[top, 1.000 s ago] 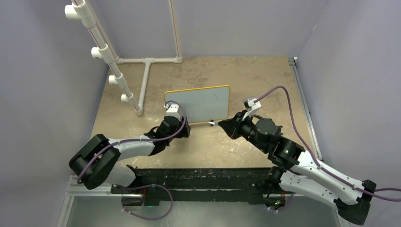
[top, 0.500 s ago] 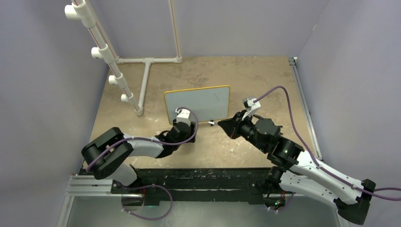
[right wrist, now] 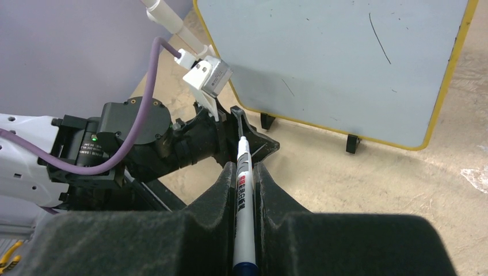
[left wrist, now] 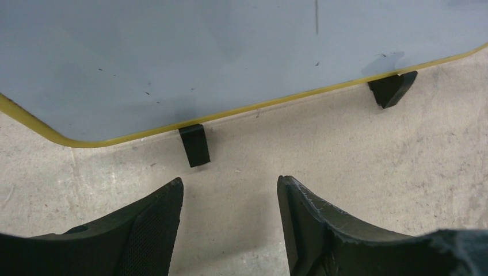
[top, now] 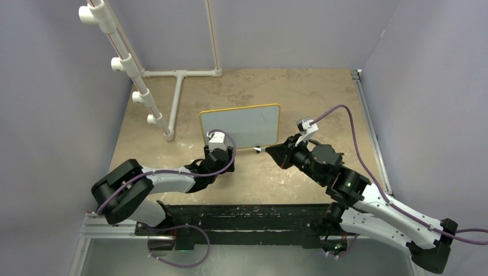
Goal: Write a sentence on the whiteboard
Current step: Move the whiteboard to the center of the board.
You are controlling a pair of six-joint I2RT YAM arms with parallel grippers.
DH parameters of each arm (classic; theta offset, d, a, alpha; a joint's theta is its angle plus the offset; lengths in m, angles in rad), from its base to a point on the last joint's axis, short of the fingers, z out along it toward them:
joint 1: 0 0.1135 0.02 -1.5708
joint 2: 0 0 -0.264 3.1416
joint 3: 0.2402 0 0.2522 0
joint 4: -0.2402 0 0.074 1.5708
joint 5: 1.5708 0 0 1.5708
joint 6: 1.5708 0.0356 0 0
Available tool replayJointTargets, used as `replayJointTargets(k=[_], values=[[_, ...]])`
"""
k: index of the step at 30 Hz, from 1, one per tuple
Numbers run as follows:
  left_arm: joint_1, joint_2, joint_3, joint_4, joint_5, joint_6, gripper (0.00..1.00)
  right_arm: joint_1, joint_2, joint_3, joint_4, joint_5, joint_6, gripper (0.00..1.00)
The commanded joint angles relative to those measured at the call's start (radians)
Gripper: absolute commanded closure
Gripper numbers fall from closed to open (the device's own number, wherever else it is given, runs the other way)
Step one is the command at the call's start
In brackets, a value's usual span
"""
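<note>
While the tan table [top: 311, 92] is carrying the whole setup, the whiteboard [top: 241, 123] is standing near its middle, leaning back on two black feet [left wrist: 194, 145] and facing the arms. It is showing no words of the sentence, only a thin stray stroke [right wrist: 380, 37] toward its right side. The left gripper [left wrist: 230, 187] is hovering low just in front of the board's lower edge near the left foot, its jaws standing apart and holding nothing. The right gripper [right wrist: 244, 167] is clamping a white marker [right wrist: 241, 184] tightly between its pads. The marker's long axis is running forward out of the jaws, and its tip is hanging in the air, well above the board's lower edge. Judging from this, the right arm is the one needing to bring the tip over and down to the board.
</note>
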Motion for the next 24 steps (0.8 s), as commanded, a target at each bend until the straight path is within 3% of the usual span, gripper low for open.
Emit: replayJointTargets(k=[1, 12, 24], values=[[0.028, 0.015, 0.003, 0.016, -0.028, 0.000, 0.39, -0.002, -0.006, -0.006, 0.041, 0.008, 0.007, 1.00], [0.035, 0.117, 0.044, 0.151, 0.006, 0.090, 0.39, -0.002, -0.013, -0.001, 0.028, 0.023, 0.008, 1.00], [-0.019, 0.172, 0.077, 0.195, 0.057, 0.050, 0.42, -0.002, -0.007, -0.005, 0.037, 0.021, 0.008, 1.00]])
